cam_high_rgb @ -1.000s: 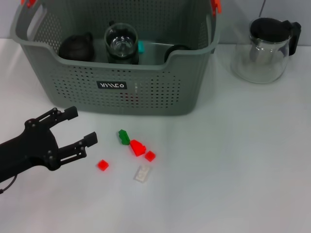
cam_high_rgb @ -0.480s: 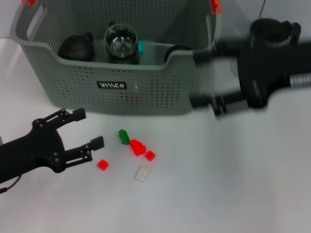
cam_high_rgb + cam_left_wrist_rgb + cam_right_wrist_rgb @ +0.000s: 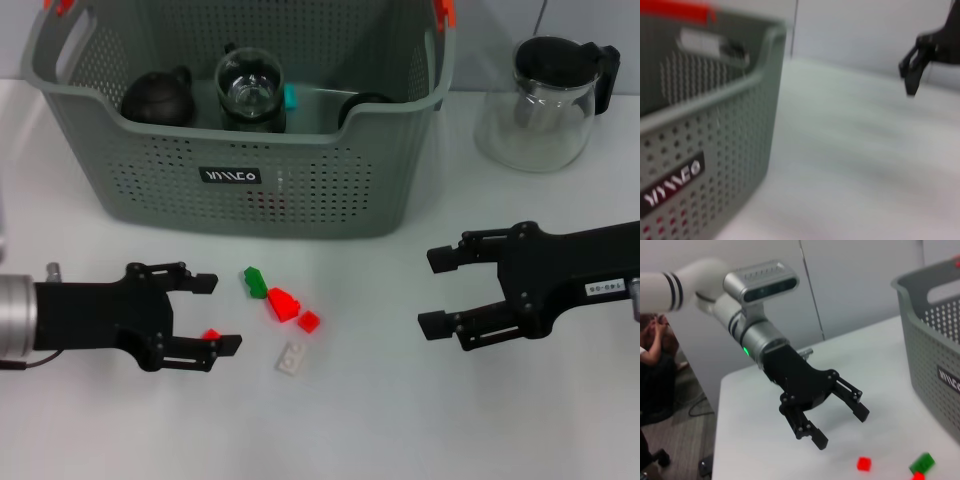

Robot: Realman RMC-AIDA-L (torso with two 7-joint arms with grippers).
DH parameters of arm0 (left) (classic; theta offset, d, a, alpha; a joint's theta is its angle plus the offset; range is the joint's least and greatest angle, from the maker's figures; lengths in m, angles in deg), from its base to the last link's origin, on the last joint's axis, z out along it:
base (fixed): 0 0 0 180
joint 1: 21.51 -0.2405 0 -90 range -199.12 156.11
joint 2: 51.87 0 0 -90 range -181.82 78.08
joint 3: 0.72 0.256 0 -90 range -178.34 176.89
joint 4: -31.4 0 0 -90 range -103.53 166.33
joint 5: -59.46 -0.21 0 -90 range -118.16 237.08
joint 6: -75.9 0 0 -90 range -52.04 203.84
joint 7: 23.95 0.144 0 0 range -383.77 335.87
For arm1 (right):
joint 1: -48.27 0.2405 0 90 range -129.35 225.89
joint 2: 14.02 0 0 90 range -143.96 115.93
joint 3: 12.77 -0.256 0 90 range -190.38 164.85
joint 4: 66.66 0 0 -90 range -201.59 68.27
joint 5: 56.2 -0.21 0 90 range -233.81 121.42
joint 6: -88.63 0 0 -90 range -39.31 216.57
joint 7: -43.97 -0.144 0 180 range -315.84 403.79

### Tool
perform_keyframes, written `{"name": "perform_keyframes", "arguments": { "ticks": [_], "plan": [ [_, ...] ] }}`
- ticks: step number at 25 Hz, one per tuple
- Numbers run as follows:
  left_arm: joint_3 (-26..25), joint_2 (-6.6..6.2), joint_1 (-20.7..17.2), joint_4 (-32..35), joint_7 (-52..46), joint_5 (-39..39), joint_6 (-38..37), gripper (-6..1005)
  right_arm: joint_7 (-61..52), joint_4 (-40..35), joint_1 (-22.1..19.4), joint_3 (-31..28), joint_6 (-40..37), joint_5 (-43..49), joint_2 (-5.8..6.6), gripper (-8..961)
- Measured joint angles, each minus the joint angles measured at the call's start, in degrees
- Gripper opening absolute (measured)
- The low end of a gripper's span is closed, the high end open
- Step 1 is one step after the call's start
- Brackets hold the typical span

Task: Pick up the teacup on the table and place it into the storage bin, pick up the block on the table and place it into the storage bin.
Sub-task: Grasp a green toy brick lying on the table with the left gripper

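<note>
Left gripper low over the table, arm reaching in level from the robot's left, fingers spread wide, above a small red block without visible contact. Compared with half a second ago: wrist rolled flatter and advanced toward the blocks. Nearby: green block, larger red block, another small red block, white block. Storage bin behind the blocks, holding a dark teapot and a glass vessel. Right gripper open wide, empty, lowered from beside the bin rim to above the table right of the blocks. Glass teapot at far right.
</note>
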Motion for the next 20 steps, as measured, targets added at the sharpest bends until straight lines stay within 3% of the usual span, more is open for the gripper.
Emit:
{"name": "perform_keyframes", "arguments": {
  "ticks": [7, 20],
  "plan": [
    [14.67, 0.22, 1.16, 8.48, -17.45, -6.34, 5.17, 842, -0.26, 3.01, 2.12, 0.43, 1.18, 2.37, -0.07, 887],
    [22.8, 0.68, 1.11, 12.82, -26.16, -11.38, 8.56, 842, -0.57, 5.33, 5.37, 0.64, 3.65, 5.99, -0.07, 886]
  ]
}}
